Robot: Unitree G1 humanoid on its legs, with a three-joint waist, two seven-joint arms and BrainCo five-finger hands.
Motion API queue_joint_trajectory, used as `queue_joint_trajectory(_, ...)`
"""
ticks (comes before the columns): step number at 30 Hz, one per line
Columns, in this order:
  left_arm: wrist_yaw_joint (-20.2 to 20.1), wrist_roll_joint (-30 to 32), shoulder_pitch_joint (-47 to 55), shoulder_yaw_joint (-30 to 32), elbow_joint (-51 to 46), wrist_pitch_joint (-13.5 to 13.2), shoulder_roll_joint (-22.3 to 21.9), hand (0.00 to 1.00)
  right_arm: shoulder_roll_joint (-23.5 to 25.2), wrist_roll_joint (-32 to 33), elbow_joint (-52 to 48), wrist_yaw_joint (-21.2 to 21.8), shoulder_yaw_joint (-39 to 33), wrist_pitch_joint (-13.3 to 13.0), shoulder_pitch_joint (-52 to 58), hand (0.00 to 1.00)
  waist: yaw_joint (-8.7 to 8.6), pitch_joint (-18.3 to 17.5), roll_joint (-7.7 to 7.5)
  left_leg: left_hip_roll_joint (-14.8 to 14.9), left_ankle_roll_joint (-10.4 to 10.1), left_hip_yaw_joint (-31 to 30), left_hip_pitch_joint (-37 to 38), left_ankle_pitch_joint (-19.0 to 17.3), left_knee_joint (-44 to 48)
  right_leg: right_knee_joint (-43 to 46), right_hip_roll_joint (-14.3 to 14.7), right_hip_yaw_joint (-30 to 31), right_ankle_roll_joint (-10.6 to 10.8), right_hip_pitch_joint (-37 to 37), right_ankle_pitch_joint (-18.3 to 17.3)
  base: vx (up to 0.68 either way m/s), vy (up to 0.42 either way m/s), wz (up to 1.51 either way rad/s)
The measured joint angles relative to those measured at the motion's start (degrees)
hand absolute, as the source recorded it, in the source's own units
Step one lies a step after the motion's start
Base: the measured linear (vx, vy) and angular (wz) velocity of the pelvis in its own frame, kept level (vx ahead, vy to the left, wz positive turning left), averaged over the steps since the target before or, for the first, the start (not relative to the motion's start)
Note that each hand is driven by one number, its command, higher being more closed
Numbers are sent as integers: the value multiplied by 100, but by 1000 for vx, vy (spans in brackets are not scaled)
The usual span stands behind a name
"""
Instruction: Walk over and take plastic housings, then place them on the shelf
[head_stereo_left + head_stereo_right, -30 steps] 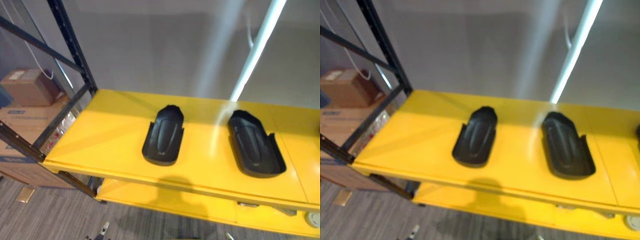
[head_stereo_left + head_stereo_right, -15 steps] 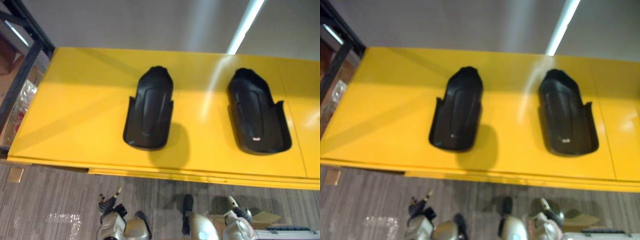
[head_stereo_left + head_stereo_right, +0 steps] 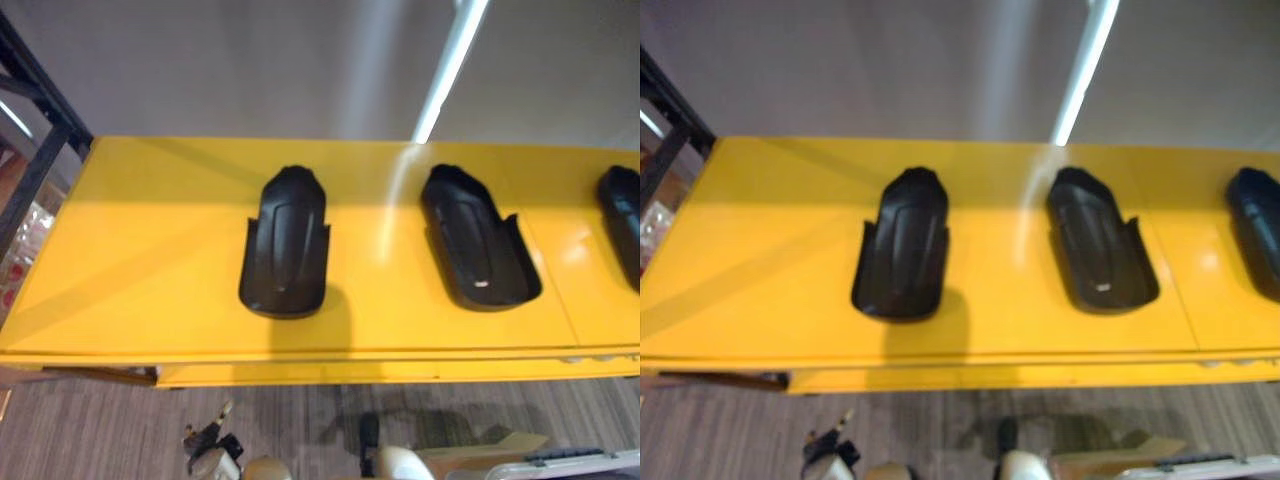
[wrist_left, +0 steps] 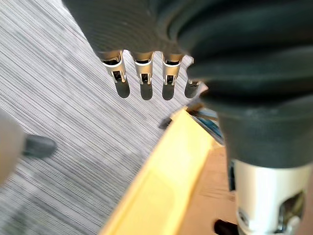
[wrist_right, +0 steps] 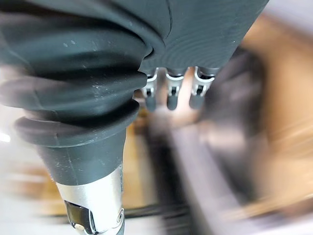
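2 housings (image 3: 284,243), prob. 3rd (image 3: 625,215), on shelf (image 3: 150,250)

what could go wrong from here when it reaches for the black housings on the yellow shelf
1. The left hand seems to hang low, under the level of the yellow shelf; lifting it could clip its front edge.
2. The left black plastic housing lies with its wide end near that edge, so a nudge might slide it off.
3. The rightmost black housing is cut by the view's border, so a reach there would be poorly seen.
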Motion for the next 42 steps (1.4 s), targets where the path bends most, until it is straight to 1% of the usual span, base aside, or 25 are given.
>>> queue_joint_trajectory(1,-3,-1,36,-1,0,25,18,0,-100,-146,-305,-7,-46,-162,-13,0,-9,-44,-3,9,-10,-1,37,8,-20,-19,9,-15,4,44,-4,70,-58,0)
queue_joint_trajectory(2,-10,-9,138,14,-50,86,34,0,-293,-387,-935,7,-82,-372,-58,0,-73,-131,-25,26,-19,3,118,14,-55,-58,45,-26,-3,129,21,82,-64,-3)
queue_joint_trajectory(3,-25,-11,230,23,-116,154,54,0,-450,-658,-1448,149,-49,-479,-151,0,-101,-254,-51,46,-21,13,152,16,-56,-67,73,-34,-2,149,37,73,-67,-9)
queue_joint_trajectory(4,-33,-11,264,29,-152,162,55,0,-519,-840,-1657,239,0,-487,-211,0,-99,-299,-60,54,-22,21,171,16,-59,-68,82,-42,-3,158,37,53,-65,-8)
queue_joint_trajectory(5,-37,-18,290,4,-190,156,60,0,-649,-1225,-1903,284,150,-447,-336,0,-99,-374,-88,53,-60,25,187,40,-80,-103,82,-79,-2,188,37,26,-46,3)
queue_joint_trajectory(6,-36,-22,266,2,-191,144,68,0,-734,-1389,-1915,428,238,-396,-519,0,-106,-418,-135,36,-65,-6,200,44,-93,-181,79,-114,5,253,54,16,-34,9)
queue_joint_trajectory(8,-34,-28,271,-6,-183,140,68,0,-823,-1402,-1770,654,304,-402,-833,0,-110,-504,-176,6,-69,-26,202,49,-127,-254,76,-118,3,309,92,14,-12,7)
queue_joint_trajectory(10,-35,-104,300,-38,-177,116,77,0,-1028,-1284,-1535,1021,389,-445,-1273,0,-123,-513,-170,-71,-25,-160,246,101,-156,-252,19,-178,-6,380,103,-3,-4,8)
queue_joint_trajectory(12,-38,-131,359,-181,-68,72,168,0,-1393,-1263,-1641,1689,826,-400,-1587,0,-142,-528,-142,-277,80,-352,287,296,-261,-252,-153,-245,11,466,114,-51,-3,9)
queue_joint_trajectory(13,-39,-121,360,-190,-1,33,197,0,-1500,-1314,-1743,1794,978,-377,-1629,0,-147,-547,-145,-328,98,-462,283,340,-315,-252,-186,-285,14,466,116,-49,-9,18)
queue_joint_trajectory(15,-39,-45,415,-202,39,-37,281,0,-1782,-1508,-2091,2157,1315,-166,-1868,0,-146,-571,-114,-401,109,-590,275,376,-401,-252,-227,-310,18,449,118,-33,-2,15)
queue_joint_trajectory(18,-36,105,507,-199,49,-83,507,0,-2307,-1634,-2350,2736,1787,329,-2639,0,-139,-601,-125,-468,105,-831,90,387,-488,-252,-252,-474,36,326,137,-79,-5,27)
queue_joint_trajectory(19,-35,105,510,-190,65,-82,545,0,-2419,-1634,-2350,2861,1881,429,-2806,0,-139,-585,-160,-479,118,-869,71,402,-506,-252,-257,-490,34,303,149,-85,-13,25)
queue_joint_trajectory(21,-35,105,522,-170,278,-73,665,0,-2907,-1629,-2396,3487,2403,874,-3384,0,-122,-605,-284,-557,138,-1052,40,504,-667,-252,-306,-595,28,269,185,-103,-9,24)
queue_joint_trajectory(22,-37,105,534,-170,296,-68,677,0,-3060,-1633,-2443,3631,2558,981,-3500,0,-122,-614,-298,-564,140,-1103,24,506,-691,-252,-307,-615,34,265,188,-97,3,23)
queue_joint_trajectory(24,-87,120,630,-170,326,-68,694,0,-3565,-1834,-2556,4236,3254,1356,-4015,0,-88,-623,-364,-593,141,-1124,-22,506,-714,-253,-328,-632,39,218,251,-91,9,11)
queue_joint_trajectory(25,-117,158,655,-170,353,-70,699,0,-3657,-1901,-2564,4368,3407,1430,-4103,0,-84,-631,-377,-600,141,-1138,-21,506,-727,-253,-334,-640,32,219,265,-113,21,10)
queue_joint_trajectory(27,-165,326,708,-174,502,-90,738,0,-3985,-2289,-2609,4856,3847,1636,-4269,0,-90,-668,-433,-636,142,-1320,-60,507,-783,-253,-381,-775,40,228,274,-92,15,24)
queue_joint_trajectory(28,-170,327,721,-177,501,-100,738,0,-4076,-2395,-2629,4962,3944,1675,-4270,0,-93,-681,-450,-642,143,-1368,-93,507,-785,-253,-398,-793,44,219,276,-87,14,27)
queue_joint_trajectory(30,-212,406,793,-224,504,-136,737,0,-4446,-2693,-2646,5419,4391,1723,-4391,0,-75,-692,-472,-683,191,-1415,-121,538,-878,-253,-440,-834,55,178,317,-106,23,14)
queue_joint_trajectory(31,-219,485,818,-231,507,-137,737,0,-4525,-2733,-2646,5521,4508,1731,-4455,0,-75,-692,-473,-695,201,-1416,-131,545,-878,-253,-453,-848,51,170,330,-85,20,4)
queue_joint_trajectory(33,-242,549,887,-289,507,-146,752,0,-4861,-2968,-2664,5899,4860,1679,-4668,0,-84,-692,-471,-725,224,-1445,-175,568,-878,-253,-488,-880,65,167,343,-79,12,7)
queue_joint_trajectory(36,-262,548,890,-457,506,-226,797,0,-5300,-3316,-2712,6251,5130,1651,-4725,0,-87,-707,-481,-743,217,-1552,-216,611,-903,-253,-501,-929,67,157,349,-54,-6,14)
queue_joint_trajectory(37,-294,549,891,-502,506,-256,822,0,-5407,-3456,-2717,6440,5260,1640,-4724,0,-83,-715,-494,-741,207,-1560,-215,630,-919,-252,-494,-933,66,156,351,-21,-11,8)
queue_joint_trajectory(42,-431,554,885,-671,503,-257,956,0,-5605,-4034,-2785,6865,5493,1598,-4620,0,-98,-719,-499,-741,204,-1559,-218,633,-914,-252,-494,-929,64,156,354,0,0,0)
